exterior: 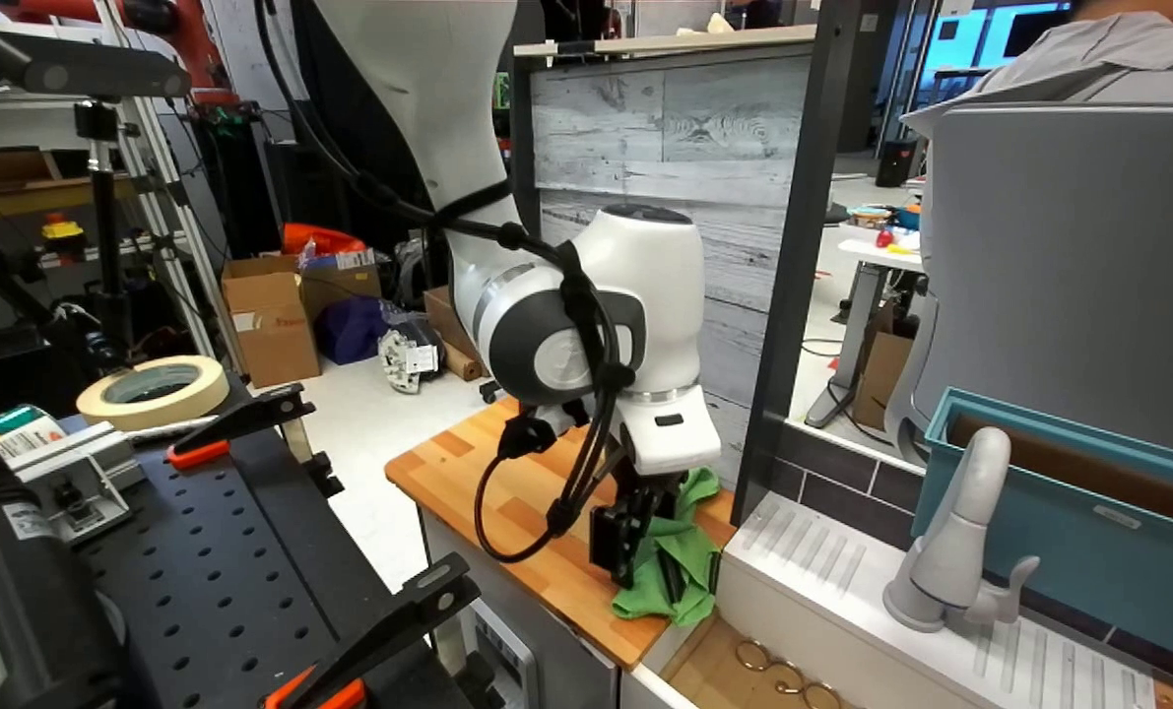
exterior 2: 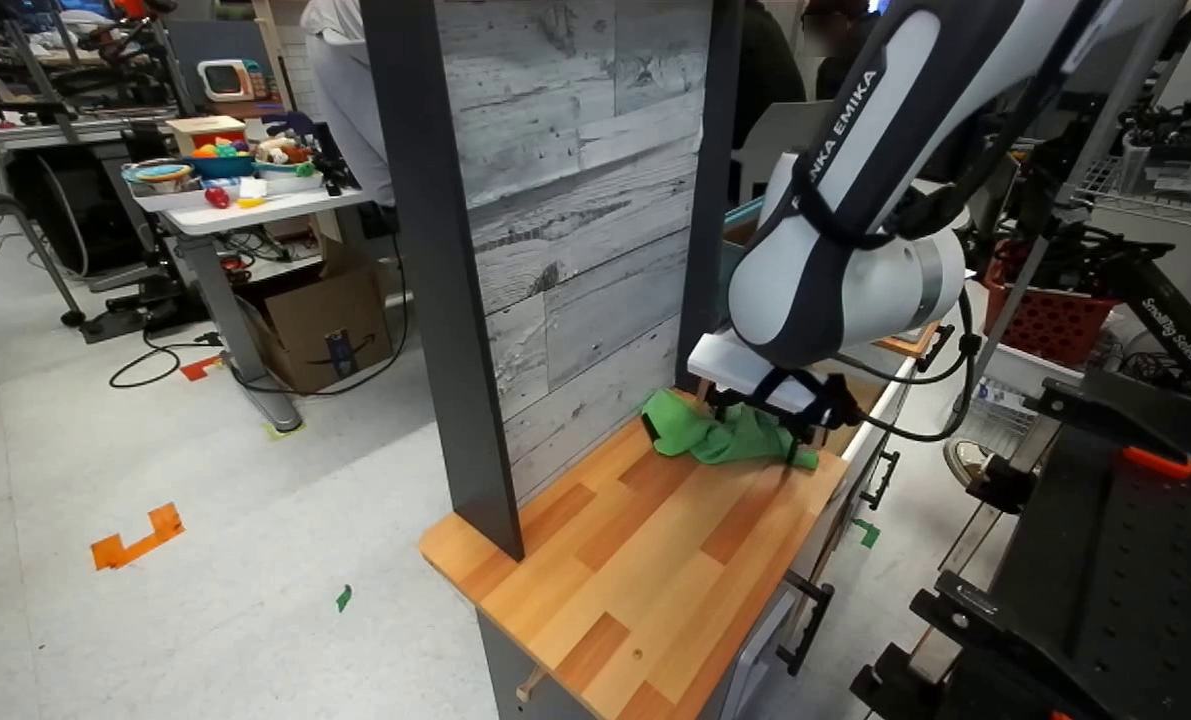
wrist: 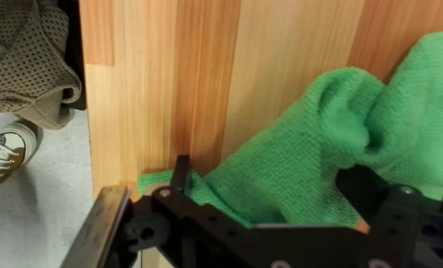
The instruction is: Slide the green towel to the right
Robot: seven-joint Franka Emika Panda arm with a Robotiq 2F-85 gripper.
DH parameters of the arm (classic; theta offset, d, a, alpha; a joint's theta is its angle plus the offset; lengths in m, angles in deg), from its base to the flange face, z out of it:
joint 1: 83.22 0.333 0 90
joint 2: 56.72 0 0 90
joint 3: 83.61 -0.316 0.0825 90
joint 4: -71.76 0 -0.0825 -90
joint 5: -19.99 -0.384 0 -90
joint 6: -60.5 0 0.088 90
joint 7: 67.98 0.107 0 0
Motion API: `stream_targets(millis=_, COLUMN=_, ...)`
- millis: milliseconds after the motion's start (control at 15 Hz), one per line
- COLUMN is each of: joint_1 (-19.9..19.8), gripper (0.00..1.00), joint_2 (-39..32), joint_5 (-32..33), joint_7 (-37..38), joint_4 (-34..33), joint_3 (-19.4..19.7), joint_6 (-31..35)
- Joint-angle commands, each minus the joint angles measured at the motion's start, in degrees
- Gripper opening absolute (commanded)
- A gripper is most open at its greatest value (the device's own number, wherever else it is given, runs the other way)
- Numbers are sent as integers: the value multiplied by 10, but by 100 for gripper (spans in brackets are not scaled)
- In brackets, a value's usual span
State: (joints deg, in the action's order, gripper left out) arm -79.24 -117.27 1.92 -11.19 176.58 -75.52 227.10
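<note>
A crumpled green towel (exterior: pixel 657 576) lies on the wooden countertop (exterior: pixel 488 463), close to the sink end; it also shows beside the grey wood-pattern panel in an exterior view (exterior 2: pixel 720 438). In the wrist view the towel (wrist: pixel 292 156) runs from the lower middle to the right edge. My gripper (wrist: pixel 269 178) is open over the towel, pointing down, with its two fingers wide apart. Green cloth lies between and around the fingers. The fingertips are down at the towel; I cannot tell whether they touch the wood. The arm and gripper hide part of the towel in both exterior views.
The grey panel (exterior 2: pixel 580 200) stands upright along the countertop's back edge. A white sink unit with a grey faucet (exterior: pixel 955 542) and a teal planter box (exterior: pixel 1069 492) adjoins the towel's end. An open drawer (exterior: pixel 734 670) holds metal rings. A black perforated table (exterior: pixel 222 571) stands opposite.
</note>
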Motion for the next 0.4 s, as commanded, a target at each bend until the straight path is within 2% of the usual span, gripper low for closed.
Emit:
stream_targets(millis=0, joint_1=46, gripper=100, joint_2=104, joint_5=18, joint_7=-36, joint_4=124, joint_3=24, joint_6=32)
stream_targets(millis=67, joint_1=52, gripper=100, joint_2=128, joint_5=25, joint_7=-59, joint_4=153, joint_3=21, joint_6=48)
stream_targets(millis=133, joint_1=36, gripper=100, joint_2=58, joint_5=6, joint_7=-34, joint_4=67, joint_3=16, joint_6=19)
stream_targets(millis=333, joint_1=41, gripper=100, joint_2=72, joint_5=5, joint_7=-36, joint_4=81, joint_3=16, joint_6=20)
